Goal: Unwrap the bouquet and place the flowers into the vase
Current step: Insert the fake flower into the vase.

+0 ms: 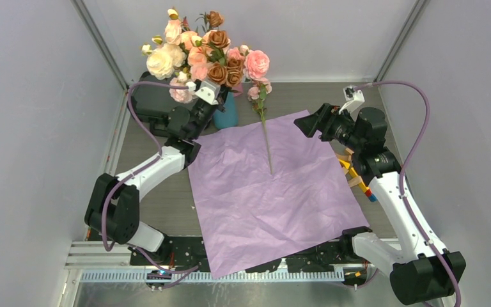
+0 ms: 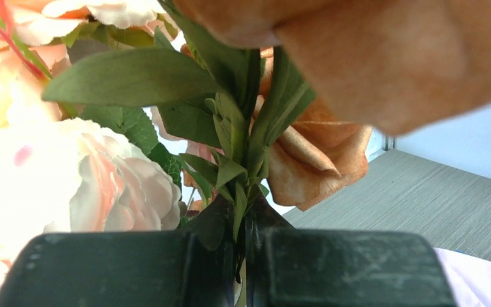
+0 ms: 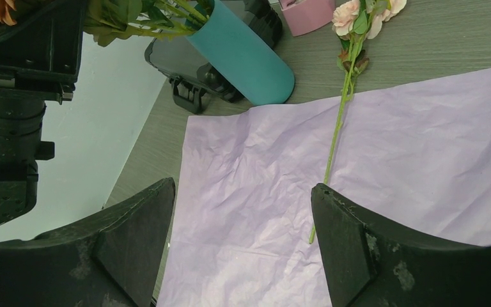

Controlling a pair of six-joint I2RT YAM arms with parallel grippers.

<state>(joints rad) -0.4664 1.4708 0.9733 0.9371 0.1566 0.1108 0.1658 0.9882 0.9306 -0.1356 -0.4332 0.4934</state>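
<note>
Grey table [image 1: 166,204], flowers [image 1: 217,57] in vase [image 1: 227,116], left claw [image 2: 244,256] clamped on them

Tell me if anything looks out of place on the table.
One pink rose stem lies flat on the lilac wrapping paper, its bloom past the far edge, apart from the other flowers standing in the teal vase.

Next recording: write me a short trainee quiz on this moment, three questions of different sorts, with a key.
1. True or false: the purple paper lies spread out flat.
2. The left gripper is: A) open above the paper; B) shut on flower stems; C) holding the paper.
3. How many flower stems lie outside the vase?
Key: 1 true; 2 B; 3 one loose stem, on the paper.
</note>
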